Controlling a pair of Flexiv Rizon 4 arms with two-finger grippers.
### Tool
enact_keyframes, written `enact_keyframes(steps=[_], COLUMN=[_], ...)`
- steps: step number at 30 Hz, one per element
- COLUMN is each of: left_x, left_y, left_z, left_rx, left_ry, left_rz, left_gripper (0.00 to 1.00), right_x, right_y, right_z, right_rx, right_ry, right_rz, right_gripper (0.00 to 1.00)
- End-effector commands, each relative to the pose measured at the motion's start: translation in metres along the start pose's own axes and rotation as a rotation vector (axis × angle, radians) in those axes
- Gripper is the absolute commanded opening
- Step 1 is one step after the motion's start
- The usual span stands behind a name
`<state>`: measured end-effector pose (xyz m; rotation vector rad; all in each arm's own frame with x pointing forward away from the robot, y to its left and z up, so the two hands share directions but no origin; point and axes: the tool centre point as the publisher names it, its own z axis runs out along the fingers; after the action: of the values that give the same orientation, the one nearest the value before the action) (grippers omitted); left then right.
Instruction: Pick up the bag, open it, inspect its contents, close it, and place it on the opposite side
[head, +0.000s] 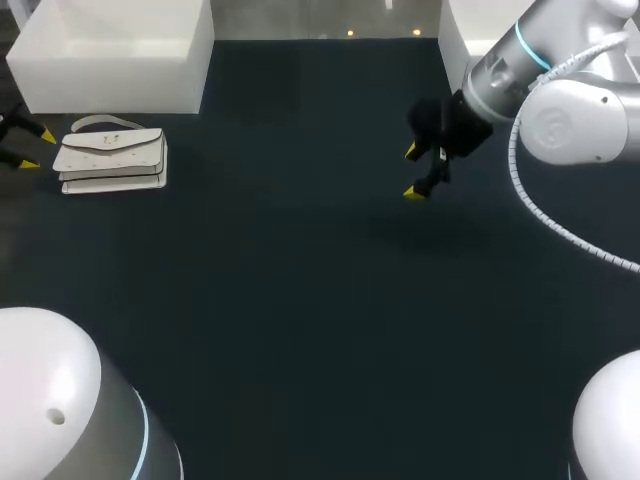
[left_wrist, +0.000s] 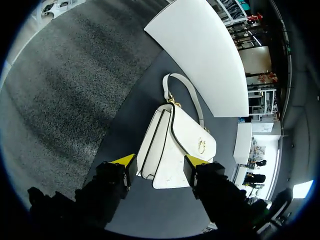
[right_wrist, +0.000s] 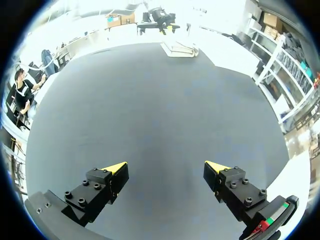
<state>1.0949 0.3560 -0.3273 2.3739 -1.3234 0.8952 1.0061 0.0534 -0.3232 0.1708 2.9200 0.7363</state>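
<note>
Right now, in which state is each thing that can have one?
Bag: closed, flap down, lying flat on the table.
Left end effector: open, empty, right beside the bag.
Right end effector: open, empty, above bare table, far from the bag.

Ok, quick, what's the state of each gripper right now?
Left gripper: open, white bag just ahead, not gripped.
Right gripper: open, holding nothing.

Left claw (left_wrist: 162, 160), right claw (right_wrist: 166, 166) — fingers spread
</note>
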Motion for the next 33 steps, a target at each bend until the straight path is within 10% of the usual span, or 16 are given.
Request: enact_keyframes(steps=[1, 12, 17, 19, 33], left_x=[0.0, -0.002, -0.003, -0.002, 0.02], left_y=[-0.006, -0.01, -0.011, -0.011, 0.022], left_z=[0.013, 0.029, 0.033, 0.035, 0.042], left_rx=[0.003, -0.015, -0.022, -0.026, -0.103], left_ry=[0.029, 0.061, 0.067, 0.067, 0.114], left_rz=[0.002, -0.013, -0.016, -0.014, 0.065], left_gripper=[0.49, 0.43, 0.28, 0.0, 0.0], right_x=[0.0, 0.0, 0.0, 0.0, 0.0], right_y=[0.0, 0.0, 0.0, 0.0, 0.0], right_z=[0.0, 0.0, 0.0, 0.0, 0.0], right_rx=[-0.002, -0.002, -0.002, -0.002, -0.002], right_ry=[0.003, 0.003, 0.003, 0.003, 0.003], right_rz=[-0.001, -0.001, -0.001, -0.001, -0.001], right_gripper=[1.0, 1.0, 1.0, 1.0, 1.0])
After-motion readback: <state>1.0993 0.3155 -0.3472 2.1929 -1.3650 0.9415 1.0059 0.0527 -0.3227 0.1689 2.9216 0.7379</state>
